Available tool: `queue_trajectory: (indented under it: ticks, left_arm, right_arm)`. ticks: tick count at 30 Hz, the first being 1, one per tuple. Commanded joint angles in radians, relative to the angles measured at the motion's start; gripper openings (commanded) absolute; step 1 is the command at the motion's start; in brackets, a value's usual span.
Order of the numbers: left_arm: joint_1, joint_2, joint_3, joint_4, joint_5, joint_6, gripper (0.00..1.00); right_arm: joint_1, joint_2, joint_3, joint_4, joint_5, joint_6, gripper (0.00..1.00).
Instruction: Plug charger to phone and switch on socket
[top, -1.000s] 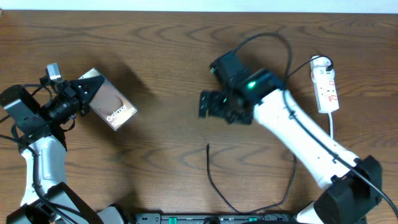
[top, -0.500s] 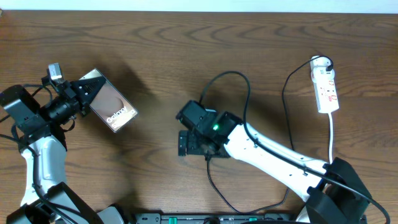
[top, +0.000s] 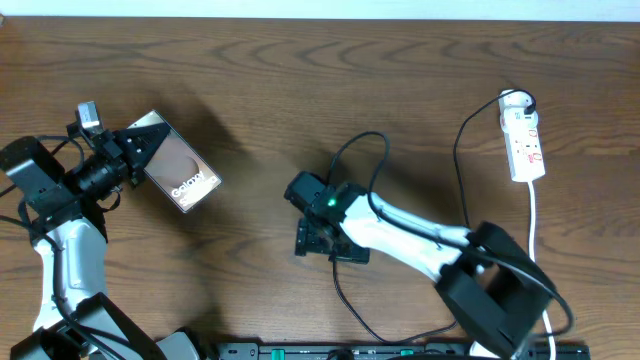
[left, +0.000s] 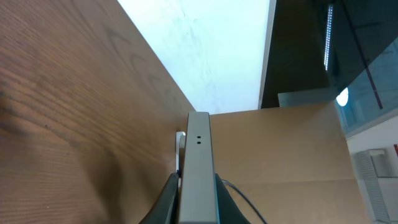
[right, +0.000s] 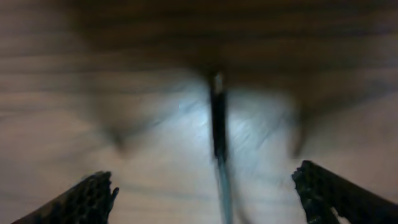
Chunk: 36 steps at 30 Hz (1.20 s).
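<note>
My right tool (right: 205, 177) hangs low over the counter (top: 300, 80) near the lower middle of the overhead frame. Its jaws are spread wide and grip nothing. In my right wrist view one finger sits at the lower left and the other at the lower right. The charger (right: 217, 124) runs up the middle of the frame between them. That view is blurred, so I cannot tell how close the pads are to the cable or exactly where the plug tip ends.

I judge the step in hand to be picking up the charger's free end. To do it well, I want the cable centred between the pads and my grasp just behind the tip. That leaves enough plug sticking out to reach a port. I should settle low before closing, because a cable this thin can slip out from under the pads or roll sideways. In the overhead view the rest of it trails toward the bottom edge, so there looks to be slack to lift.

At the left of the overhead frame, my left tool (top: 140, 148) is clamped on one end of the phone (top: 185, 170). The phone is raised, with its "Galaxy" back facing the overhead camera. My left wrist view shows its thin edge squeezed between the fingers.

The socket (top: 525, 140) lies at the far right, well apart from both tools. Its switch is not yet touched.
</note>
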Motion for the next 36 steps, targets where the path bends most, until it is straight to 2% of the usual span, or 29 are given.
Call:
queue_trajectory:
  ticks: [1, 9, 16, 18, 27, 36]
  left_arm:
    - [0.004, 0.000, 0.000, 0.005, 0.042, 0.010, 0.07]
    - [0.004, 0.000, 0.000, 0.005, 0.041, 0.018, 0.08]
    - [0.004, 0.000, 0.000, 0.005, 0.042, 0.018, 0.07]
    - [0.004, 0.000, 0.000, 0.005, 0.042, 0.018, 0.07]
    - [0.004, 0.000, 0.000, 0.005, 0.042, 0.018, 0.08]
    - [0.004, 0.000, 0.000, 0.005, 0.042, 0.018, 0.08]
  right_arm:
    - [-0.029, 0.027, 0.023, -0.004, -0.057, -0.029, 0.87]
    - [-0.037, 0.029, 0.023, -0.009, -0.056, -0.031, 0.77]
    - [-0.038, 0.030, 0.023, -0.008, -0.045, -0.022, 0.48]
    - [-0.038, 0.030, 0.023, -0.008, -0.038, -0.020, 0.43]
    - [-0.041, 0.030, 0.023, -0.007, 0.001, -0.005, 0.39]
    - [-0.051, 0.030, 0.023, -0.009, 0.000, -0.005, 0.21]
